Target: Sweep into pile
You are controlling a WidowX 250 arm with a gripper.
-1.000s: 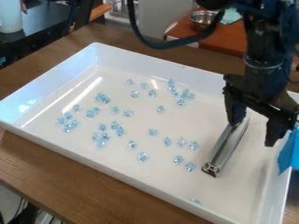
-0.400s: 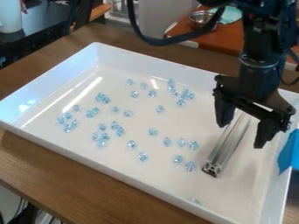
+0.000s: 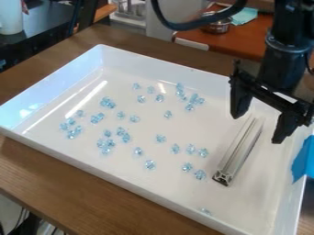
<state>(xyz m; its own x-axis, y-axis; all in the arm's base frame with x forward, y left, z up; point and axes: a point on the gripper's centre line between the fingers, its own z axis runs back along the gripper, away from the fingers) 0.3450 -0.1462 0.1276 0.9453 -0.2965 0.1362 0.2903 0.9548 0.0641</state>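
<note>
The gripper [image 3: 259,126] hangs over the right part of the white tray [image 3: 80,158], its two fingers spread wide with nothing held between them. Below it a silver metal bar [image 3: 238,153] lies on the tray floor, slanting from upper right to lower left; the gripper is above its far end, apart from it. Clear light-blue beads are scattered over the tray's left and middle, with clusters at the left [image 3: 105,144] and toward the back [image 3: 195,99]. Near the bar's left side lie a few beads [image 3: 200,174], and a single bead [image 3: 205,211] rests by the front wall.
Raised walls surround the tray on a brown wooden table [image 3: 80,193]. Blue tape [image 3: 304,158] is on the tray's right edge. Behind stand an orange-brown surface [image 3: 250,43] with a metal bowl [image 3: 217,26], and a white container [image 3: 10,17] at the upper left.
The gripper has risen away from the bar after first shifting slightly left, and more of the bar's far end shows. The bar and beads look unmoved.
</note>
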